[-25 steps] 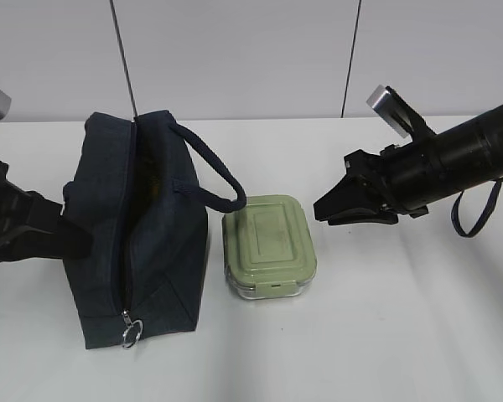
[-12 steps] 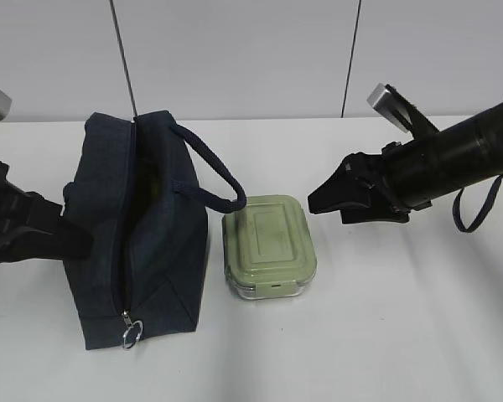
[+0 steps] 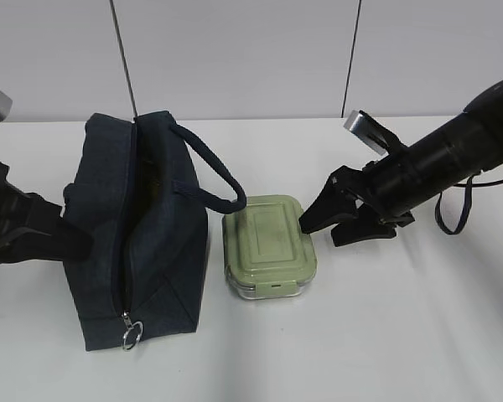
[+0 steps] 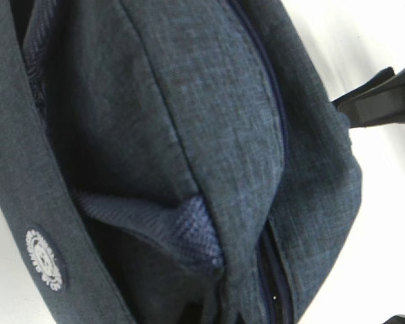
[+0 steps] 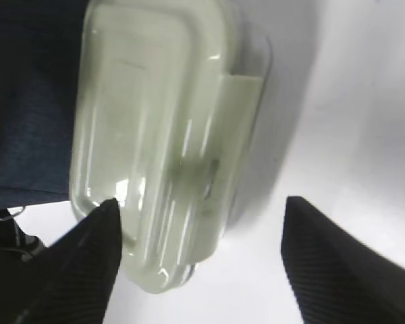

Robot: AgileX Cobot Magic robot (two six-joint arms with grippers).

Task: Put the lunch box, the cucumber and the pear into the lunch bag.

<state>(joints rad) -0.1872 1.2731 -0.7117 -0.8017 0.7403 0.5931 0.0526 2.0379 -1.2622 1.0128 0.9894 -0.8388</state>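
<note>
The navy lunch bag [image 3: 138, 243] stands at the left with its top zipper open; its fabric fills the left wrist view [image 4: 175, 135]. My left gripper [image 3: 75, 239] presses into the bag's left side, shut on a fold of that fabric. Just right of the bag, the green-lidded lunch box [image 3: 268, 247] sits on the table. My right gripper [image 3: 318, 234] is open and low at the box's right edge. In the right wrist view one fingertip [image 5: 108, 223] overlaps the lunch box [image 5: 162, 121] and the other stands over bare table. The cucumber and the pear are out of view.
The bag's padded handle [image 3: 214, 176] arches toward the lunch box, and a metal ring pull [image 3: 130, 335] hangs at the bag's near end. A dark cable loop [image 3: 453, 213] droops under the right arm. A white table [image 3: 386, 335] extends right and forward.
My right gripper has opened wide and moved left and down to the lunch box's right edge. The left gripper and the bag have not moved.
</note>
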